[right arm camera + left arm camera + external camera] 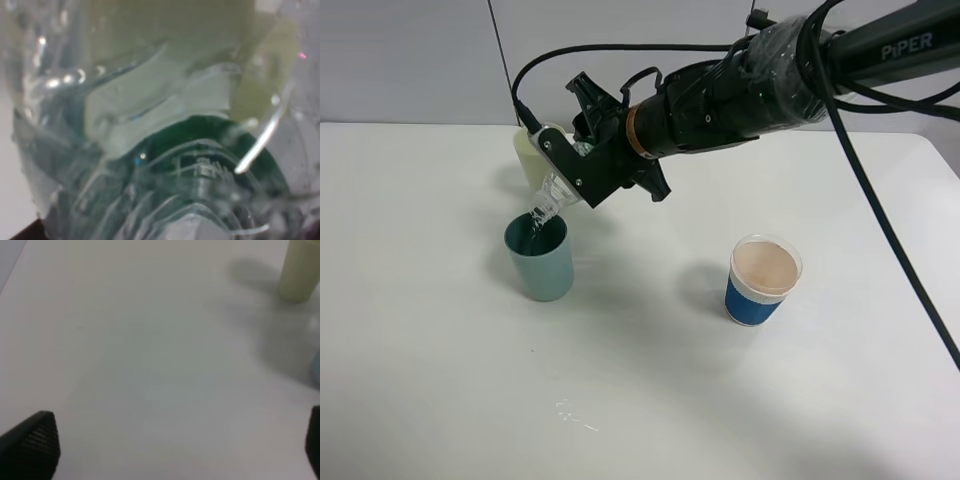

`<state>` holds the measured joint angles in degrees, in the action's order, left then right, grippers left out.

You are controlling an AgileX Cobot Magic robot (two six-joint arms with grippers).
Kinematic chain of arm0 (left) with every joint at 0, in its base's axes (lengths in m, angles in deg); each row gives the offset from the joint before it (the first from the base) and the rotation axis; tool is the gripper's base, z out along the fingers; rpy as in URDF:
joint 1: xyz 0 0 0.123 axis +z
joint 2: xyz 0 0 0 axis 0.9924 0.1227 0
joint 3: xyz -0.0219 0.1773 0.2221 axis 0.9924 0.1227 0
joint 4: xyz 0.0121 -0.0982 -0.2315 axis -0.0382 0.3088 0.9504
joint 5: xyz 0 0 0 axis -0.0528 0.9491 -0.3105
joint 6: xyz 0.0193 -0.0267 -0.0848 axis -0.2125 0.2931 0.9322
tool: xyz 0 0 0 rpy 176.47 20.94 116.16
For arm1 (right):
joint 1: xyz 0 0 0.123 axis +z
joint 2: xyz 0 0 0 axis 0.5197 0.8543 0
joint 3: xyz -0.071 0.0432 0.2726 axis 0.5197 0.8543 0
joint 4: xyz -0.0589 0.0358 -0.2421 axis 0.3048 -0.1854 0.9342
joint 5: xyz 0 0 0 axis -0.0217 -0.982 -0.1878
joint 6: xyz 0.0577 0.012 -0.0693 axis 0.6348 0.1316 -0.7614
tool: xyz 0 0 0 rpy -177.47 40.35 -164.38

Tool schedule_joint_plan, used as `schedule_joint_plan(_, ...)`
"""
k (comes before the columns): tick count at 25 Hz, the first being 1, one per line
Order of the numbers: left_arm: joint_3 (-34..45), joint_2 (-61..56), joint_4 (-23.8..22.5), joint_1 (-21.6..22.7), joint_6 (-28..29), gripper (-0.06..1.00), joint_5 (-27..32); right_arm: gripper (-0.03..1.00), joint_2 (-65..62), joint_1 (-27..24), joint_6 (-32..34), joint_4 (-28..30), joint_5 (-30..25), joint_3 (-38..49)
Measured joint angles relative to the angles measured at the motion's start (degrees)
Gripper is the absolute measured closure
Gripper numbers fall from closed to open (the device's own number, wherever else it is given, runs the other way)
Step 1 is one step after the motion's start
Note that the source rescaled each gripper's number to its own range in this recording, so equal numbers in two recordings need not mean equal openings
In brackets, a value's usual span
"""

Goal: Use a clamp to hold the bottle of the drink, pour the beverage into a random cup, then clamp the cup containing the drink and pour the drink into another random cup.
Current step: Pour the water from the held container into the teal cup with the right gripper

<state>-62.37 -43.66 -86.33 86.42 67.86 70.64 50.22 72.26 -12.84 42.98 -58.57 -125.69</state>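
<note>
Bottle [551, 198]: it is hanging tilted, mouth down toward the near left. The right jaws are clamping its body, and the mouth is sitting just above the far rim of the teal cup [540, 258], which is standing at the left of the table [650, 400]. The step in hand is judged to be the first pour, from bottle to teal cup. Whether liquid is running cannot be told from the high view.

In the right wrist view the clear bottle [125, 100] is filling the frame. The cup's dark green inside [200, 140] is showing through it, so mouth and opening are lining up.

For a clean pour, the mouth should be sitting over the middle of the opening rather than over the rim. The tilt should be increasing slowly, so that the stream is falling inside the far wall. The bottle's thin wall is looking creased, so a harder squeeze would probably spurt the drink.

The yellow cup [532, 155] is standing just beyond the teal cup, partly hidden by the right arm [720, 100]. Any swing toward the far side is risking a knock against it. A few wet-looking specks [575, 413] are lying on the near table. The blue cup [762, 282] is standing well apart at the right, clear of the work.

The left jaws are standing wide apart over bare table, holding nothing. Both fingertips are showing in the left wrist view, with the yellow cup [300, 270] beyond them.
</note>
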Motion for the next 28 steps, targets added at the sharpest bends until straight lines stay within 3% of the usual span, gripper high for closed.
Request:
schedule_joint_plan(10,0.0,0.0,0.0,0.0,-0.05,-0.06,0.0,0.96,0.0,0.0,-4.84,0.0,0.01,-0.12)
schedule_joint_plan(28,0.0,0.0,0.0,0.0,-0.05,-0.06,0.0,0.96,0.0,0.0,-6.95,0.0,0.07,-0.64)
